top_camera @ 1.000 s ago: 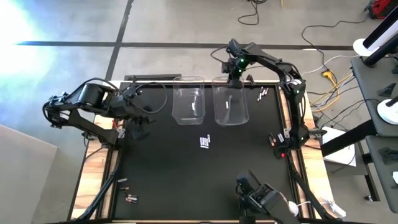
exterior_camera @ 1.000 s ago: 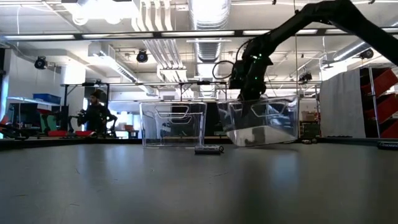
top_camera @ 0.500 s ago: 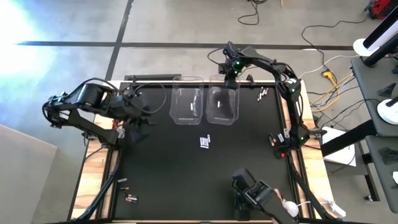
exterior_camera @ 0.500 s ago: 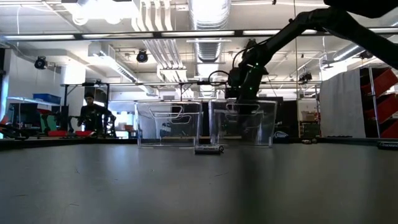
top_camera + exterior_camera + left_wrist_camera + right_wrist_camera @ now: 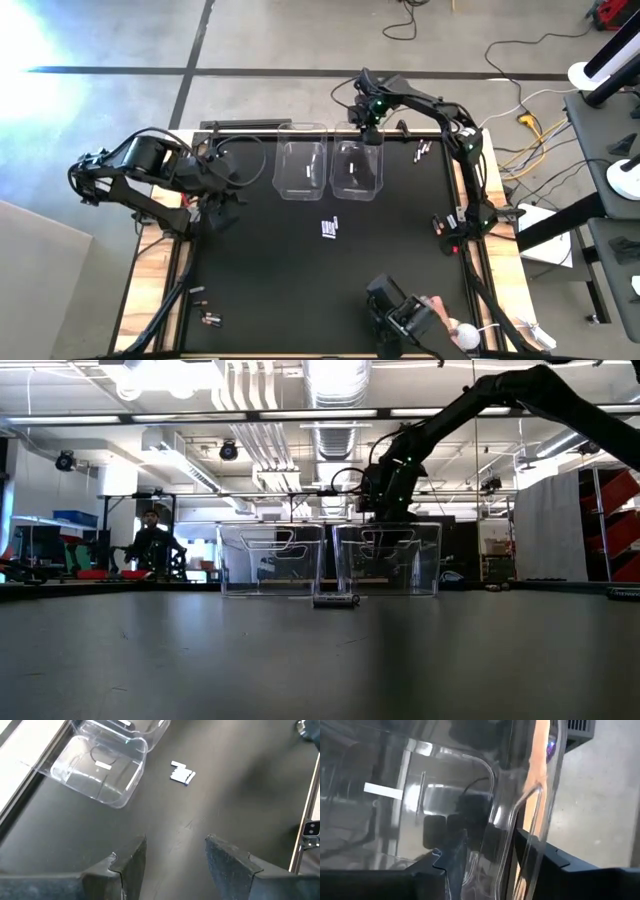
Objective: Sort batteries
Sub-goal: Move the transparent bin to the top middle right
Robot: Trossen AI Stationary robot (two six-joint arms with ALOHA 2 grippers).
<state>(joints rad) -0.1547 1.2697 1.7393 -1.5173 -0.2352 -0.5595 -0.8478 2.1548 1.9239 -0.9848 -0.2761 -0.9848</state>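
Note:
Two clear plastic bins stand side by side on their bases at the far middle of the black table, the left bin (image 5: 300,168) and the right bin (image 5: 358,170). My right gripper (image 5: 367,132) is open around the right bin's far rim. A cluster of silver-white batteries (image 5: 329,228) lies on the table in front of the bins and shows in the left wrist view (image 5: 181,773). More batteries lie at the far right (image 5: 422,150), at the right edge (image 5: 440,225) and at the near left (image 5: 205,318). My left gripper (image 5: 175,845) is open and empty at the table's left (image 5: 222,200). My right gripper has let go of the right bin but is still around its far wall and rim (image 5: 506,835), one finger inside the bin and one outside. The fingers come from above, pointing down. The bin stands upright with its base on the table (image 5: 386,592).
A dark object with a white round part (image 5: 410,318) sits at the table's near edge. Wooden table borders (image 5: 160,300) run along the left and right sides. Bare black table lies between the central batteries and the near edge.
My right gripper has lowered the right bin and carried it toward the table's left. The bin was lifted and tilted. It now stands level on the table, close beside the left bin.

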